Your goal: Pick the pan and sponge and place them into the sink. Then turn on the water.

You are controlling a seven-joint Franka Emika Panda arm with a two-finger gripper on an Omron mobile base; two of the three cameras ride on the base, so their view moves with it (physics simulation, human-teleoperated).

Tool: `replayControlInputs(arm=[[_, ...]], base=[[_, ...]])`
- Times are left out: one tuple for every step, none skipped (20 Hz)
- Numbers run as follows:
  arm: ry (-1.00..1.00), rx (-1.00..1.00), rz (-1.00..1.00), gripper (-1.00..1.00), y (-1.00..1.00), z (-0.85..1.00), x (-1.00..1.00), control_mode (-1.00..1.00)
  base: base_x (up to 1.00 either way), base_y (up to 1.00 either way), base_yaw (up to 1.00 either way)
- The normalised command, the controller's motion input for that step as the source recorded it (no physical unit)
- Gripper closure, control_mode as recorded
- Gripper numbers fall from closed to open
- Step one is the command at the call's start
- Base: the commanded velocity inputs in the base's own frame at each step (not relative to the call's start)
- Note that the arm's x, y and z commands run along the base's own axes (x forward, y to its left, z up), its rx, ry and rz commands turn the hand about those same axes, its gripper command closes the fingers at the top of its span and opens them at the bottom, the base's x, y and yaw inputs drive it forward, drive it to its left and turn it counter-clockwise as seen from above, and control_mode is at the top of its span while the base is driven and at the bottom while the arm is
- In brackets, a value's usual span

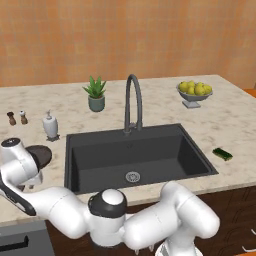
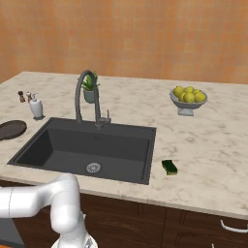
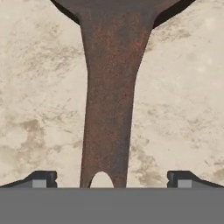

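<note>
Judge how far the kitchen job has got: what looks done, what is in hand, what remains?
Done: nothing; the sink holds neither item. In hand: the open claw straddles the pan handle, not yet gripping. Left: lift the pan in, then the sponge from the counter, then start water at the faucet.

Sink basin: lying open, nothing sitting inside.
Faucet: arching over the far rim, leaving the middle clear.
Soap bottle: standing far-left, just beyond the pan.
Sponge: lying with bare counter all around.
</note>
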Motion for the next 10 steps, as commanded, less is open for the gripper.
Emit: replayControlInputs(arm=[[0.01, 0.00, -0.05, -1.00, 0.24, -0.24, 0.11, -1.00], [0.00, 0.00, -0.06, -1.00, 0.30, -0.30, 0.11, -1.00], [0.01, 0.00, -0.07, -1.00, 0.30, -0.32, 0.09, -1.00], [0.03, 0.00, -0.08, -1.00, 0.27, -0.36, 0.08, -1.00], [0.01, 0.00, -0.07, -1.00, 0.29, -0.36, 0.09, -1.00], [0.00, 0.00, -0.06, -1.00, 0.24, -0.37, 0.05, -1.00], [0.00, 0.00, -0.06, -1.00, 0.21, -0.37, 0.00, -1.00], [0.00, 0.00, -0.06, 1.00, 0.22, -0.44, 0.01, -1.00], [0.00, 0.00, -0.06, 1.00, 0.16, -0.41, 0.00, -1.00], [0.00, 0.00, -0.06, 1.00, 0.17, -0.41, 0.02, -1.00]], base=[[0.00, 0.00, 0.00], [0.00, 0.00, 0.00], [0.00, 0.00, 0.00], [0.00, 0.00, 0.00], [0.00, 0.00, 0.00], [0.00, 0.00, 0.00], [0.00, 0.00, 0.00], [0.00, 0.00, 0.00], [0.00, 0.00, 0.00], [0.00, 0.00, 0.00]])
